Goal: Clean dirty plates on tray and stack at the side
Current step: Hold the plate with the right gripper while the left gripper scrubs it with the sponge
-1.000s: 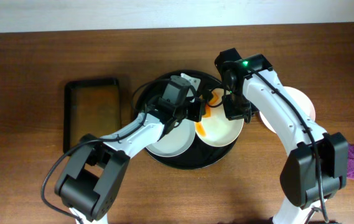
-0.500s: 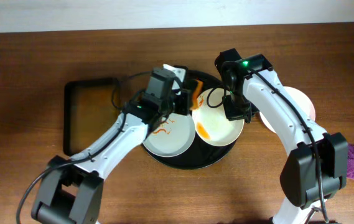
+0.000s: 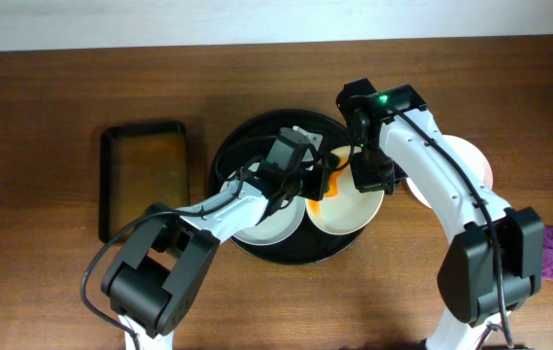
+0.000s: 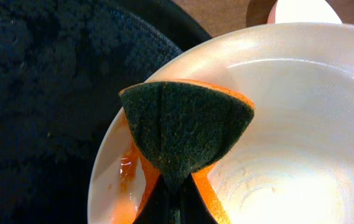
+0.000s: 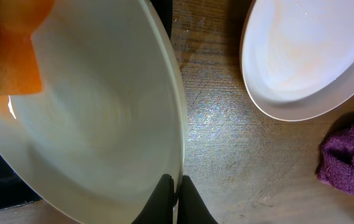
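**Q:** Left gripper [image 4: 177,198] status?
**A:** Clenched on the sponge [image 4: 186,134], which is pressed to the plate [image 4: 301,124] at its sauce-smeared rim.
**Q:** Right gripper [image 5: 175,186]?
**A:** Pinching that plate's rim. The plate is held up over the tray [image 3: 227,156] beside a second plate [image 3: 257,231]. A third plate [image 5: 301,56] rests on the table [image 5: 226,155].

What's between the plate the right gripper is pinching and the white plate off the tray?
Nothing: only bare wooden tabletop separates the pinched plate from the side plate, shown in the right wrist view.
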